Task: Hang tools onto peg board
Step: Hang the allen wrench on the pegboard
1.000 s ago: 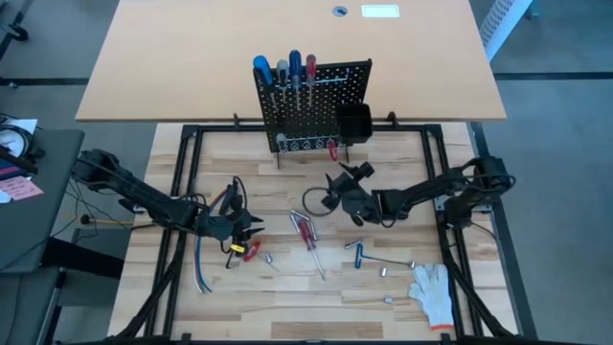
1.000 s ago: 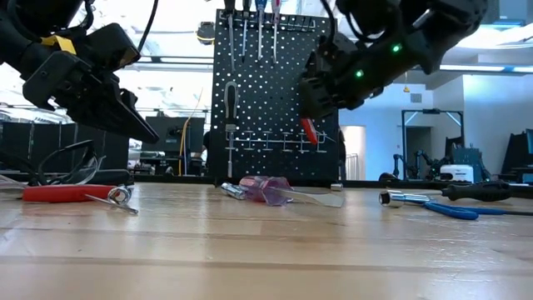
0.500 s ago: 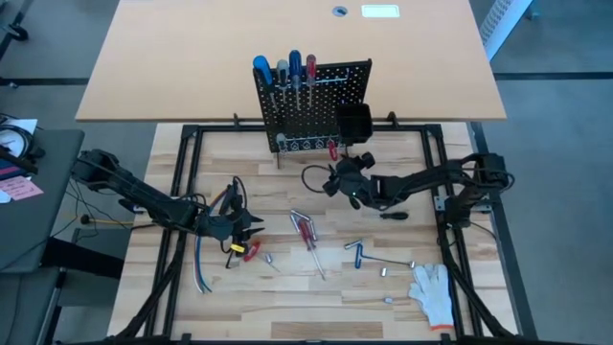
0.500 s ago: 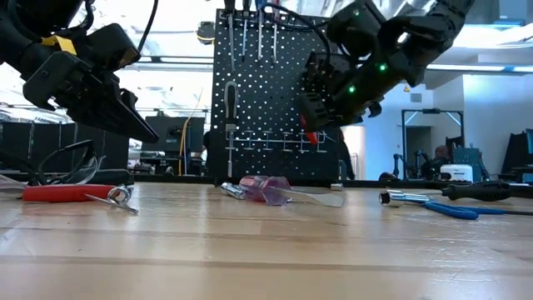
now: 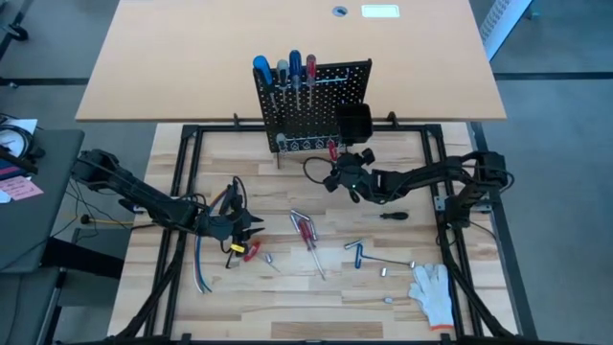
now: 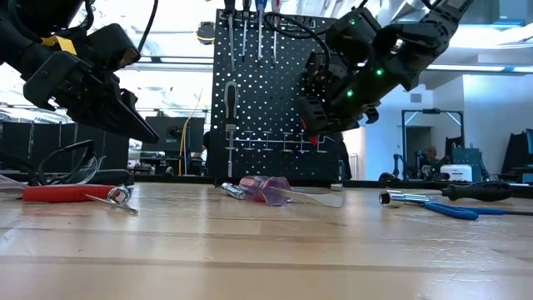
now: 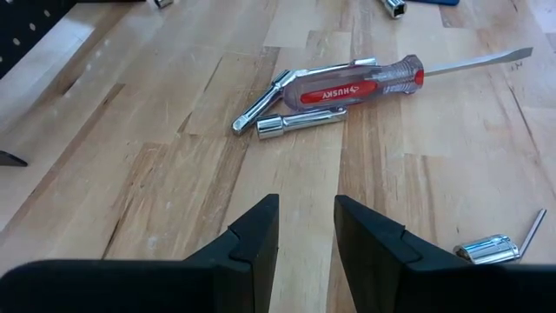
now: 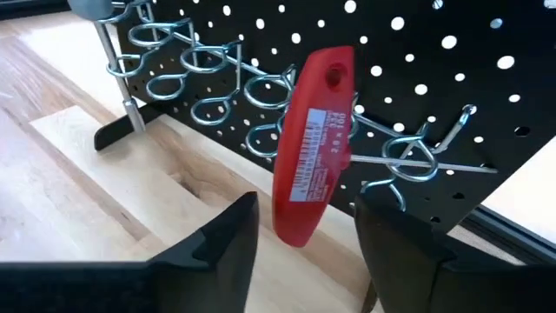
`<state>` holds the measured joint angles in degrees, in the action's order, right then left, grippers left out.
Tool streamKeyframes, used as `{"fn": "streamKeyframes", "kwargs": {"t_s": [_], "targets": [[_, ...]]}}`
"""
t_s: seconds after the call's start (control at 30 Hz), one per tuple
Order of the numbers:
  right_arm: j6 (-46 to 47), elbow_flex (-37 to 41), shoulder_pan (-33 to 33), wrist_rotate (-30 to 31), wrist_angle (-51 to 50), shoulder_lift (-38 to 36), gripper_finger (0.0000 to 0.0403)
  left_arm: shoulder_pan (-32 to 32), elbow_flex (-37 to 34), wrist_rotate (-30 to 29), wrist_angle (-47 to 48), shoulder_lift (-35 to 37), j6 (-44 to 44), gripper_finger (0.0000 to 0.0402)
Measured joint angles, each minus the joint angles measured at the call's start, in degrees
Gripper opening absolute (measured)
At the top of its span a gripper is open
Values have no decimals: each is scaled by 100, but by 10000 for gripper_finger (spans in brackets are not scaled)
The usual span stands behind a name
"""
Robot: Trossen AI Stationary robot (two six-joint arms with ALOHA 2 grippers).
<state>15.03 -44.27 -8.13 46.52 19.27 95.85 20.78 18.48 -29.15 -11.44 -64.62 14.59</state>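
The black peg board point(image 5: 311, 105) stands upright at the table's far side. Screwdrivers point(image 5: 283, 69) stand in its top holders. A red-handled key point(image 8: 314, 139) hangs on the board's lower row, its thin shaft point(image 8: 452, 165) passing through a wire ring hook. It also shows in the high view point(image 5: 332, 149). My right gripper point(image 8: 306, 209) is open just in front of the key, one finger on each side of the handle's lower end, touching nothing. In the high view it point(image 5: 339, 176) is close to the board. My left gripper point(image 5: 241, 230) is open and empty, just above the table at the left.
Loose tools lie mid-table: a red clear-handled screwdriver point(image 7: 356, 78) beside sockets point(image 7: 300, 122), a blue key point(image 5: 356, 251) and a black screwdriver point(image 5: 393, 215). Another red-handled key and cables point(image 5: 203, 264) lie near my left gripper. A white glove point(image 5: 433, 290) lies near right. A black bin point(image 5: 352, 120) is on the board.
My right gripper has gone toward the table's far edge, from mid-table up close to the peg board's lower row and the red-handled key. The key has stayed on its hook.
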Motion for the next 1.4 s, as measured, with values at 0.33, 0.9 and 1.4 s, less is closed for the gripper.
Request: {"fn": "streamKeyframes", "kwargs": {"t_s": [0.33, 0.9, 1.4], "targets": [[0, -14, 9, -2, 0, 0, 92, 0, 0, 0, 0, 0, 0, 107], [-35, -915, 31, -386, -1338, -518, 36, -2, -7, 2, 30, 2, 0, 107], [-1713, -907, 1129, -714, -2767, -850, 135, 0, -9, 2, 34, 2, 2, 107]]}}
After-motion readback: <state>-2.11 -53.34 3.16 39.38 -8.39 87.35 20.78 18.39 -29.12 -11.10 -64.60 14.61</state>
